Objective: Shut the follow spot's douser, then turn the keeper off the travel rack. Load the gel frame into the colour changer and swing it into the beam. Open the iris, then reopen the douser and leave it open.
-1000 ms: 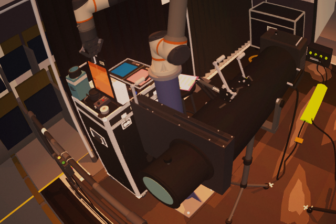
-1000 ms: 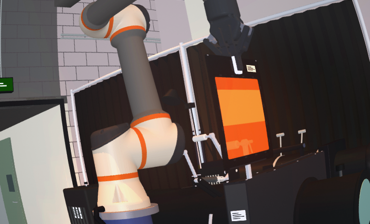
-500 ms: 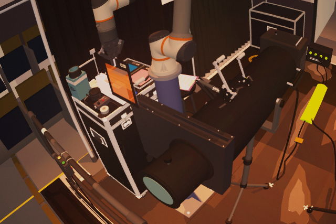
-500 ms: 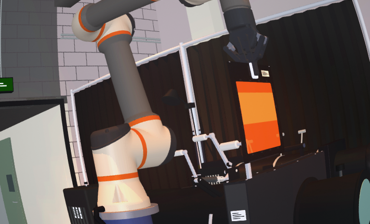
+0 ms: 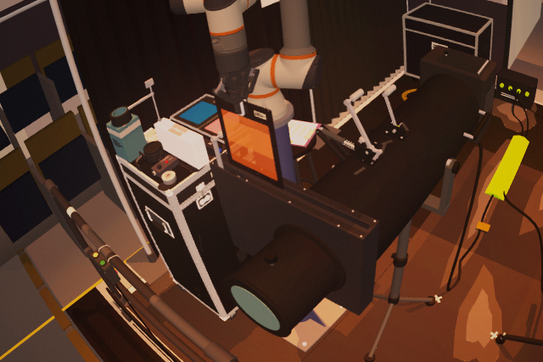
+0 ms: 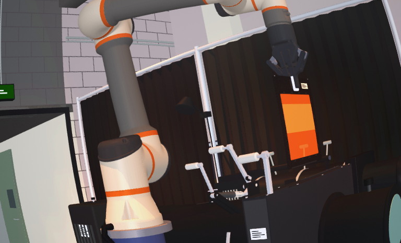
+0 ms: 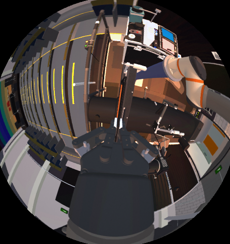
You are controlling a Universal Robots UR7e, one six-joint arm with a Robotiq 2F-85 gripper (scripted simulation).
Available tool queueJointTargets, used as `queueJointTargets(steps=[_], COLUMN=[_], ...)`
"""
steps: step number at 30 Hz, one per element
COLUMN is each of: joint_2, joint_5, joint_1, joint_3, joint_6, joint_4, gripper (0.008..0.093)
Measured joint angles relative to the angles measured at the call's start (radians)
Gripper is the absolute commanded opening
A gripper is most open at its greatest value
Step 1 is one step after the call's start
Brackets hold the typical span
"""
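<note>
My gripper (image 5: 237, 102) (image 6: 291, 76) (image 7: 118, 126) grips the white tab at the top of the gel frame (image 5: 250, 143) (image 6: 298, 125), a black frame with an orange gel that hangs upright over the top edge of the black colour changer box (image 5: 298, 235) at the follow spot's front. In the wrist camera I see the frame edge-on (image 7: 122, 98) below the fingers. Its lower edge is still clear of the box's top slot. White-handled levers (image 5: 357, 99) (image 6: 233, 153) stand on the lamp barrel (image 5: 408, 148) behind the box.
The road case (image 5: 175, 183) stands just left of the colour changer, carrying a teal box, a white box and blue and pink gels (image 5: 199, 113). My own arm base (image 6: 130, 181) rises behind it. A railing (image 5: 118, 270) runs along the near left, and a yellow cable ramp (image 5: 509, 165) lies at right.
</note>
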Motion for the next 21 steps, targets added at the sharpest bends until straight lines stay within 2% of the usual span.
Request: queueJointTargets(steps=[10, 21], joint_2=[0.121, 0.202], joint_5=[0.000, 0.000], joint_1=[0.198, 0.297], joint_3=[-0.111, -0.195], joint_6=[0.198, 0.298], joint_4=[-0.010, -0.007], gripper=[0.0080, 0.0080])
